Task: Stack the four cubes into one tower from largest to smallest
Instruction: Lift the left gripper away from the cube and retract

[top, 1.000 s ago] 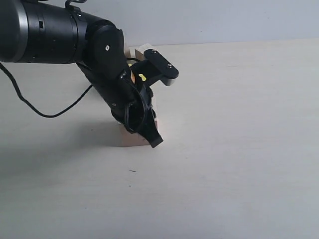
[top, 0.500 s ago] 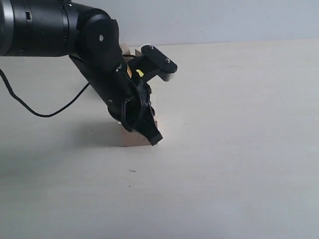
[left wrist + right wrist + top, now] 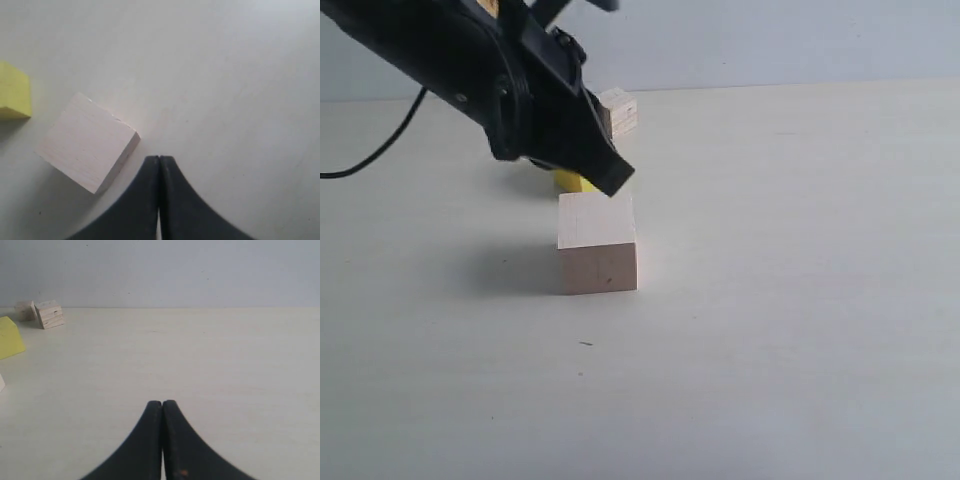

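The large pale wood cube [image 3: 597, 243] stands alone on the desk [image 3: 800, 300] with nothing on top of it, so we judge that it is the base and the tower is not yet begun. The yellow cube [image 3: 575, 181] sits just behind it, not touching. Farther back, near the desk's far edge, there is one small wood cube [image 3: 51, 314] and a second small cube [image 3: 24, 310] just beside it.

The left claw [image 3: 615, 178] hangs above the back edge of the large cube, tilted, with its two fingers pressed together and nothing between them. The right claw [image 3: 162, 405] is also clenched and empty, well apart from all the cubes.

We expect the cubes to be stiff and light, with flat faces and sharp edges, and not fragile. The wood faces look smooth, so a weak grip may slip. The yellow cube's material we cannot tell; it may be painted wood.

In our judgement the yellow cube is the next one to take. The claw must first open wider than the cube. We think it is best to hold it on two opposite side faces, square to them and not across the corners, a little above the middle. This leaves the bottom face free to land flat on the large cube.
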You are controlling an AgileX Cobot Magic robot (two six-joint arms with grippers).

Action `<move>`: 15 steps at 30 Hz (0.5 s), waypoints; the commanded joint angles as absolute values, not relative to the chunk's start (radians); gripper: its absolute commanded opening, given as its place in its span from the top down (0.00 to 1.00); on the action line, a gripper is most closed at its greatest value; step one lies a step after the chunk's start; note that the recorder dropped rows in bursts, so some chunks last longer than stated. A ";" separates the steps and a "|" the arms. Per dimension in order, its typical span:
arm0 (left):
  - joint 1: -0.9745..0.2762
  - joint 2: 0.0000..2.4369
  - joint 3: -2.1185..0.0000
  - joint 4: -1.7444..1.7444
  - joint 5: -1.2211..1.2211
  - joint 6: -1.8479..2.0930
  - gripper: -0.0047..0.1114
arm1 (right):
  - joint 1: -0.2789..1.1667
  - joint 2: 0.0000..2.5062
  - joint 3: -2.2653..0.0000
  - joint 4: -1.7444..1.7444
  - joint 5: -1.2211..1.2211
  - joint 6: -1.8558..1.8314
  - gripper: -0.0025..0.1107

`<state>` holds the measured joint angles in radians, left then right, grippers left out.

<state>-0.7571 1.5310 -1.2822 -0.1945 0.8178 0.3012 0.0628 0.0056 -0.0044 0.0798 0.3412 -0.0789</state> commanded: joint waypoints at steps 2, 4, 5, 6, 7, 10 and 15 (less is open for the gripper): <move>-0.757 1.399 -1.280 -0.165 0.804 0.215 0.96 | 0.059 0.000 0.000 0.080 0.335 -0.080 0.98; -0.757 1.346 -1.280 -0.119 0.781 0.162 0.96 | 0.059 0.000 0.000 0.080 0.335 -0.080 0.98; -0.757 1.325 -1.280 -0.086 0.770 0.134 0.96 | 0.059 0.000 0.000 0.080 0.335 -0.080 0.98; -0.757 1.299 -1.280 -0.051 0.759 0.093 0.96 | 0.059 0.000 0.000 0.080 0.335 -0.080 0.98; -0.757 1.271 -1.280 -0.018 0.752 0.058 0.96 | 0.059 0.000 0.000 0.080 0.335 -0.080 0.98; -0.757 1.195 -1.278 0.064 0.738 -0.021 0.96 | 0.059 0.000 0.000 0.080 0.335 -0.080 0.98; -0.754 1.048 -1.219 0.267 0.684 -0.133 0.96 | 0.059 0.000 0.000 0.080 0.335 -0.080 0.98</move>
